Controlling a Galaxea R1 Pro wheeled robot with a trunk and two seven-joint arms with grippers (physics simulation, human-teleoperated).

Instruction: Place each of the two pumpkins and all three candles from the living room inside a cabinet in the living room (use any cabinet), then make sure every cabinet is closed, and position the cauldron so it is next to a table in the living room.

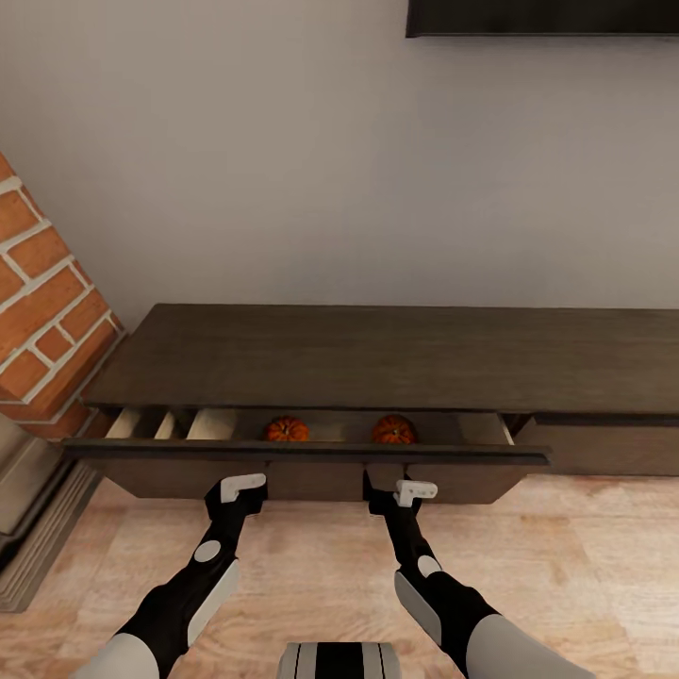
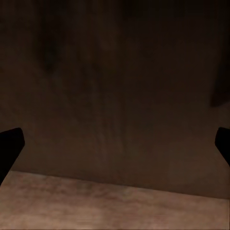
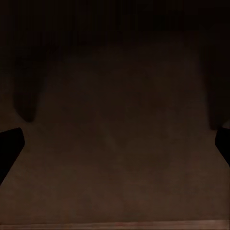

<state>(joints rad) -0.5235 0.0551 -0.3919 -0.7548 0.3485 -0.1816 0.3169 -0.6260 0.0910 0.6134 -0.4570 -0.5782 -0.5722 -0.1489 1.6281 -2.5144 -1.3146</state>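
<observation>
Both jaws spread wide, nothing between them. I have the left gripper (image 1: 236, 483) and right gripper (image 1: 401, 486) low against the front of the cabinet's pulled-out drawer (image 1: 302, 451). Two pumpkins (image 1: 287, 430) (image 1: 393, 430) sit inside that drawer, well apart, near its middle. Brick wall (image 1: 42, 302) stands beside the cabinet's left end. Wood floor (image 1: 311, 575) lies under my arms.

Pretty clearly a living room in a home: long low dark-wood cabinet (image 1: 396, 358) against a plain grey wall (image 1: 283, 160), brick fireplace surround (image 1: 42, 302) at 9 o'clock, a dark screen's edge (image 1: 542, 17) mounted at 1 o'clock, light wood floor (image 1: 585, 566).
</observation>
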